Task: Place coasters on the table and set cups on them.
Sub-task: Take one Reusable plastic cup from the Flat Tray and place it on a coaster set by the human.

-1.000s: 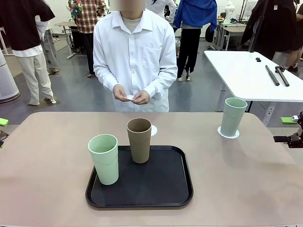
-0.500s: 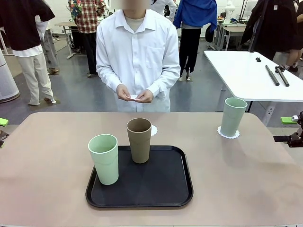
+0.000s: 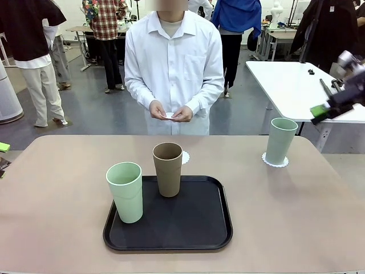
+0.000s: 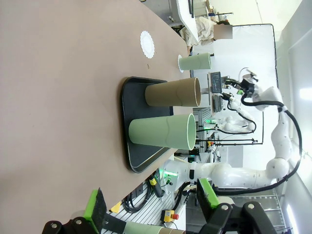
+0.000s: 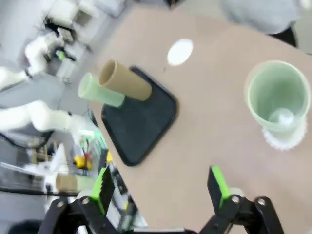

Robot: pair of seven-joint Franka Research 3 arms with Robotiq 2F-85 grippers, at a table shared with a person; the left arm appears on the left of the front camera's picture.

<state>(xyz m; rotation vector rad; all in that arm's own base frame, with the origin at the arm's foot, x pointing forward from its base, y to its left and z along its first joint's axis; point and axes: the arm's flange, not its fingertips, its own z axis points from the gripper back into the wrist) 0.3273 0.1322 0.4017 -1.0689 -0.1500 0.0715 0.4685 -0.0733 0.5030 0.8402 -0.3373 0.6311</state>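
A brown cup [image 3: 167, 169] and a mint green cup [image 3: 125, 191] stand on a black tray [image 3: 194, 225] on the beige table [image 3: 63, 188]. A second mint cup [image 3: 282, 140] stands on a lacy white coaster [image 3: 275, 161] at the far right. Another coaster [image 3: 185, 157] lies bare behind the brown cup. The person holds a third coaster [image 3: 169, 115] in both hands. My right gripper [image 3: 325, 108] hangs open and blurred, high above the table's right end, with the mint cup [image 5: 278, 97] below it. My left gripper [image 4: 151, 204] is open and holds nothing, off the table's left side, well apart from the tray [image 4: 127, 122].
A white table [image 3: 296, 85] with black tools [image 3: 333, 90] stands behind at the right. The person stands at the far edge, and other people move farther back. Bare tabletop lies left and right of the tray.
My right gripper has risen from beside the table's right edge to high above its right end. The person has stepped slightly right, still holding the coaster.
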